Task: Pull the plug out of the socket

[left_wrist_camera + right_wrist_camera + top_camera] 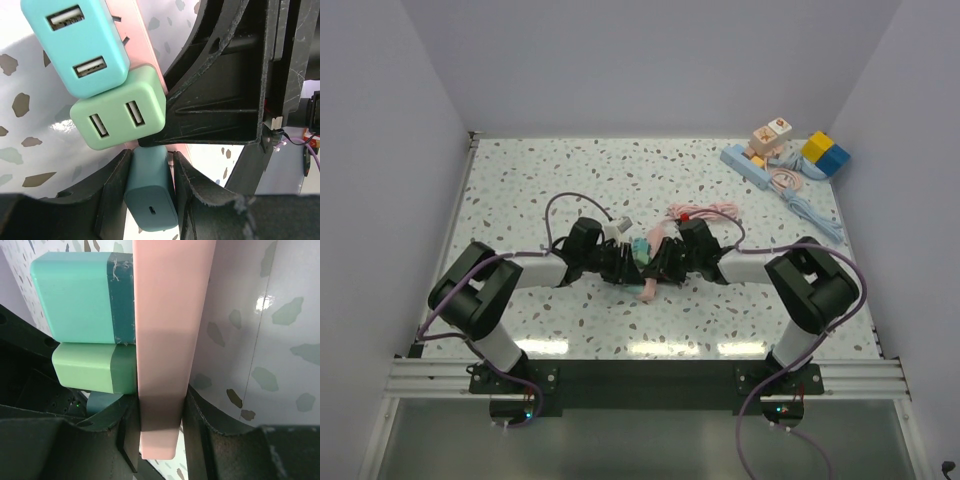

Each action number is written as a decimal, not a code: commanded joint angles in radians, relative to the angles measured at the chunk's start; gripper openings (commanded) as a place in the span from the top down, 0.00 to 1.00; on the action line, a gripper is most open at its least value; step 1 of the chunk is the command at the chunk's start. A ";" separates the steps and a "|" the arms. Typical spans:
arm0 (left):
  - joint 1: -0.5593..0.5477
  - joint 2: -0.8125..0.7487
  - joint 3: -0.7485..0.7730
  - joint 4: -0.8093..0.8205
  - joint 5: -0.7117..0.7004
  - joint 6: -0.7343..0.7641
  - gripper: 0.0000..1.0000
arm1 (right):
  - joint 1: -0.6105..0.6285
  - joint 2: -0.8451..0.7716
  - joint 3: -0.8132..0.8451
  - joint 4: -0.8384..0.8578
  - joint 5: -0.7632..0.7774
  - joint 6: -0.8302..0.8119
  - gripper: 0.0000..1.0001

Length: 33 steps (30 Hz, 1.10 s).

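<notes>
On the speckled table [520,180], left gripper [150,175] clamps the lowest plug [152,210], right gripper [159,427] pinches the strip [170,315]; an off-axis pull could slip either grip.

Both arms sit low and mirror each other. The left arm [520,270] reaches right from its near-left base, and the right arm [760,265] reaches left from its near-right base. Each bends sharply at its outer elbow, and the forearms point inward. The wrists meet at mid-table, close together. The left gripper [623,264] has its fingers [112,192] pressed against both sides of a dark teal plug [150,200]. The right gripper [662,264] faces it, with its fingers [202,432] clamped on the end of a pink power strip [167,315].
</notes>
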 commanded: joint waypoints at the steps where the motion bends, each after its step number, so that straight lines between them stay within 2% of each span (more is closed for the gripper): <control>1: 0.000 -0.076 -0.009 0.112 0.038 -0.002 1.00 | 0.002 0.044 -0.034 -0.039 0.110 -0.043 0.95; 2: 0.003 -0.090 -0.015 0.107 0.029 0.009 1.00 | -0.006 0.044 -0.037 -0.057 0.121 -0.053 1.00; 13: 0.173 -0.342 -0.063 -0.058 0.036 0.066 1.00 | -0.064 0.079 0.003 -0.277 0.224 -0.184 1.00; 21: 0.195 -0.351 0.020 -0.270 0.024 0.148 1.00 | -0.112 0.016 0.024 -0.336 0.218 -0.239 1.00; 24: 0.198 -0.371 0.003 -0.382 -0.051 0.193 1.00 | -0.136 0.001 0.070 -0.378 0.194 -0.268 1.00; 27: 0.224 -0.435 -0.048 -0.417 -0.274 0.147 1.00 | -0.142 0.007 0.130 -0.427 0.193 -0.305 1.00; 30: 0.261 -0.484 -0.065 -0.443 -0.369 0.092 1.00 | -0.142 0.012 0.162 -0.442 0.183 -0.319 1.00; 33: 0.293 -0.511 -0.034 -0.518 -0.602 0.052 1.00 | -0.142 0.024 0.182 -0.442 0.164 -0.319 1.00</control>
